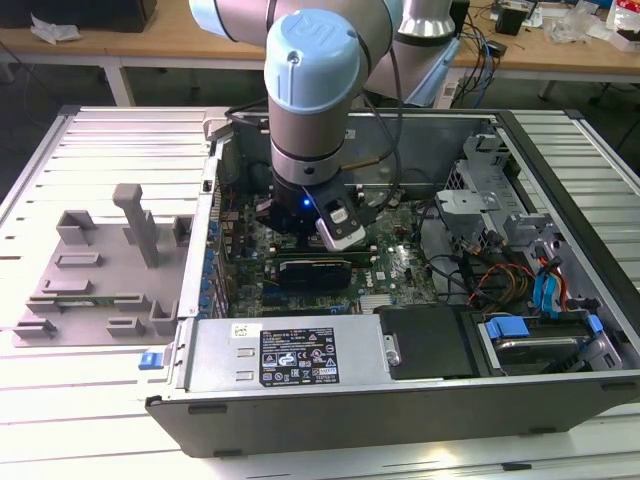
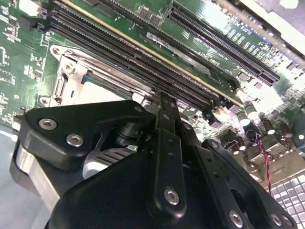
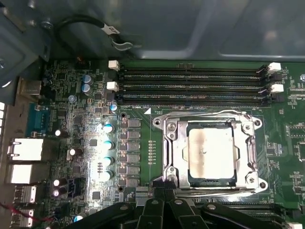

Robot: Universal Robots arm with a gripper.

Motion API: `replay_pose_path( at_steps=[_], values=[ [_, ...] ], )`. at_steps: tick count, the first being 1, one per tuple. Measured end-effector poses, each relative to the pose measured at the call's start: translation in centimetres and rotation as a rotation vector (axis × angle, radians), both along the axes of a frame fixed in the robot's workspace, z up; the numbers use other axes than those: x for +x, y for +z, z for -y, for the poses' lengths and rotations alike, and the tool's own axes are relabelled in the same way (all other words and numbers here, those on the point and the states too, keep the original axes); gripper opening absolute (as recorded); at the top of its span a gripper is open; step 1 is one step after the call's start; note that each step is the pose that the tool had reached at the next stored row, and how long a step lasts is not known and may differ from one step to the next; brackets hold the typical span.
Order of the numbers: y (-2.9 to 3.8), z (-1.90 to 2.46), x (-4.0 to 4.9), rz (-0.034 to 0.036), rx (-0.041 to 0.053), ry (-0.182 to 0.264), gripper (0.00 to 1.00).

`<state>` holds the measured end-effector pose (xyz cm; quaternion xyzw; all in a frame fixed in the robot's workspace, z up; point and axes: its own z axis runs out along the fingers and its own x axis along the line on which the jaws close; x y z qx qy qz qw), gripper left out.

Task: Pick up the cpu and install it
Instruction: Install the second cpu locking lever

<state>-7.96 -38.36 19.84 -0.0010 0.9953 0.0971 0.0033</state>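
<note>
The PC case (image 1: 400, 400) lies open on the slatted worktop (image 1: 60, 160), w/ the grey fixture block (image 1: 100, 270) on the worktop beside the case, toward the exterior view's left. The arm (image 1: 310, 90) reaches down into the case over the motherboard (image 3: 90, 95), near the case's middle.

In the first wrist view the socket (image 3: 209, 152) sits beside the memory slots (image 3: 190, 86), its metal frame around a flat silvery square: the cpu (image 3: 211, 152). It appears to lie already seated in the socket, square to the frame, though glare makes it hard to be sure it's fully down. The gripper (image 3: 162, 210) hangs just off the socket's near edge, not touching the chip.

Gripper state: shut; nothing seen held.

Step in hand, by my read: placement is done or nearly so, w/ the arm right at the socket. Any further move calls for a straight vertical path, no sideways drag across the chip or socket frame.

Writing: a white-on-black label (image 1: 298, 357) sits on the power supply box (image 1: 280, 350) at the case's front edge, plus a small white sticker; there's print, but I leave it unread.
</note>
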Motion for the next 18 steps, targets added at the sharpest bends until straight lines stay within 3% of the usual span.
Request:
replay_pose_path(
  at_steps=[15, 17, 18],
  values=[
    [-0.16, -0.02, -0.02, -0.0007, 0.001, -0.001, 0.11],
    [1.32, -0.02, -0.02, -0.0006, 0.001, -0.001, 0.11],
    [1.7, -0.03, -0.02, -0.0006, 0.0009, -0.001, 0.11]
  ],
)
